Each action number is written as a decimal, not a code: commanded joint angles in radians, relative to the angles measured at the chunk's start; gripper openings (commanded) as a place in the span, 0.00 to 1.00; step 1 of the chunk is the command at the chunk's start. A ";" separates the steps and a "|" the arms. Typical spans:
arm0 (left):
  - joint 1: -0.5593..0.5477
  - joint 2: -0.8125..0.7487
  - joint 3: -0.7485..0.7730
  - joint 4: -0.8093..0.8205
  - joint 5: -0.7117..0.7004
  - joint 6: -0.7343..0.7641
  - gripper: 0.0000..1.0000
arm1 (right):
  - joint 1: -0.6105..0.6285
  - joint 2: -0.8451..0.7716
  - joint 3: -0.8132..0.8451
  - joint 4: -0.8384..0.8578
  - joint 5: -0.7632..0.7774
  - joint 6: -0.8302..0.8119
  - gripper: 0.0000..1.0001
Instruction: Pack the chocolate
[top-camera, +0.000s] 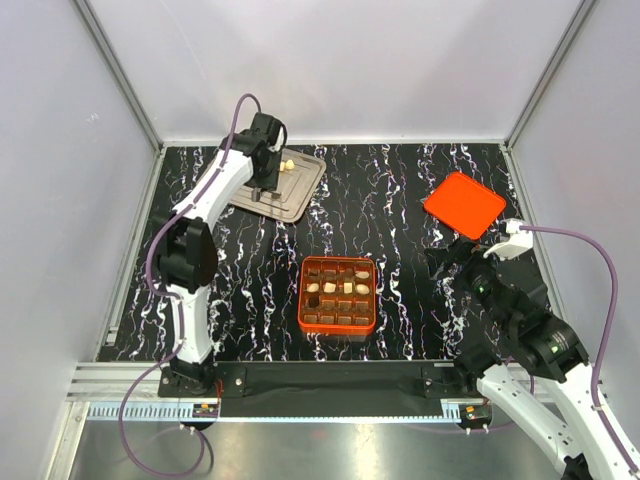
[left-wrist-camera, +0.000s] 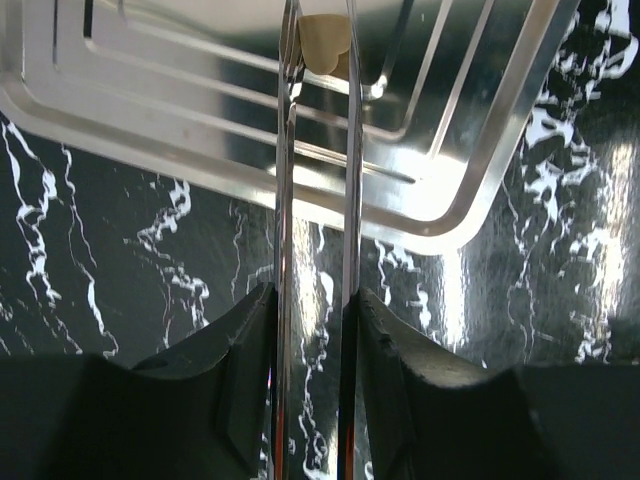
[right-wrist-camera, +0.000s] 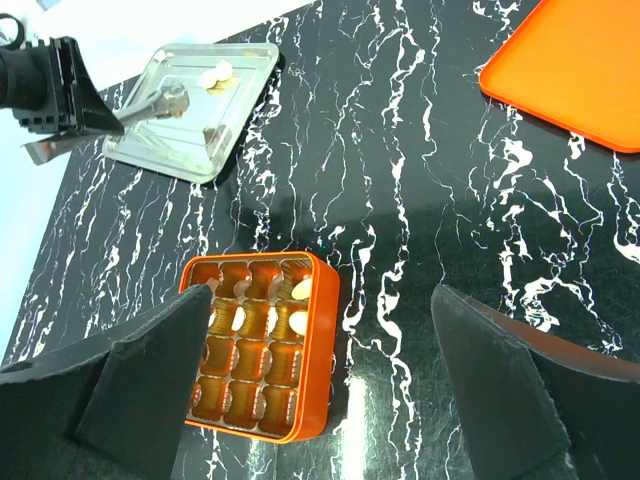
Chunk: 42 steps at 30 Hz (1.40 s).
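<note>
Tweezers (left-wrist-camera: 351, 200) clamped in left claw (left-wrist-camera: 315, 295) point lengthwise at cream chocolate (left-wrist-camera: 322, 42); right claw (right-wrist-camera: 322, 295) gapes wide.

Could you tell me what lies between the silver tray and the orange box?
Nothing: only bare marbled tabletop separates tray and box, clearest in the top view.

Black white-veined marble table (top-camera: 400, 200), orange box (top-camera: 337, 329), orange lid (top-camera: 464, 204), silver tray (top-camera: 303, 182), silver tongs (left-wrist-camera: 285, 250), cream chocolate (top-camera: 287, 164)
</note>
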 joint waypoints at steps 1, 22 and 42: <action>-0.028 -0.097 -0.027 -0.032 0.003 -0.015 0.39 | 0.004 -0.009 0.010 0.013 0.014 0.007 1.00; -0.445 -0.671 -0.402 -0.268 0.146 -0.156 0.39 | 0.003 -0.064 0.063 -0.076 0.056 0.005 1.00; -0.673 -0.886 -0.738 -0.119 0.210 -0.311 0.39 | 0.003 -0.071 0.060 -0.091 0.057 0.027 1.00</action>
